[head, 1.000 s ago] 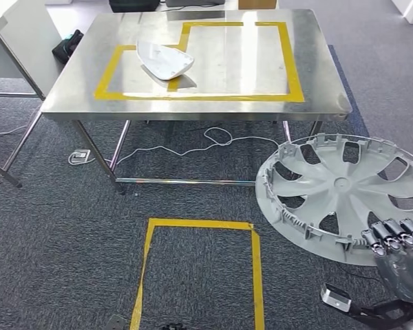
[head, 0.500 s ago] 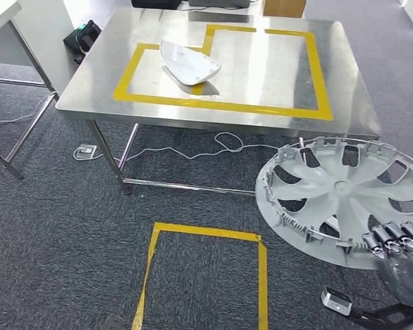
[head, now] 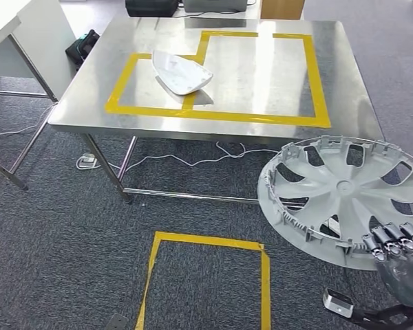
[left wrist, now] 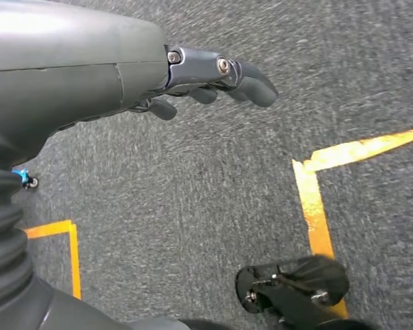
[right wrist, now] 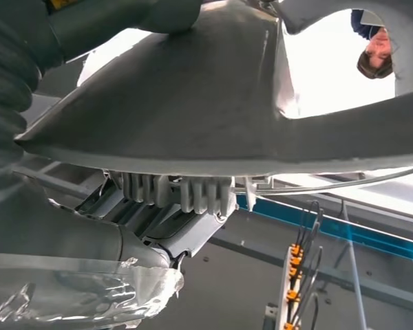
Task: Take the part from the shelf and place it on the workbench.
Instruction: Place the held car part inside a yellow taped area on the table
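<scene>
Steel bench [head: 345,82] across upper frame, yellow tape outline on top. Grey wheel cover [head: 345,196] at lower right, off the bench, rim gripped by right hand [head: 402,258]. White part [head: 181,72] lying on bench, upper left. Left hand [left wrist: 215,79] empty, fingers loosely extended over carpet

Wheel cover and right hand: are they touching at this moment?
Touching. In the head view the right hand grips the near rim of the wheel cover, its fingers hooked over the edge, holding it above the carpet.
</scene>
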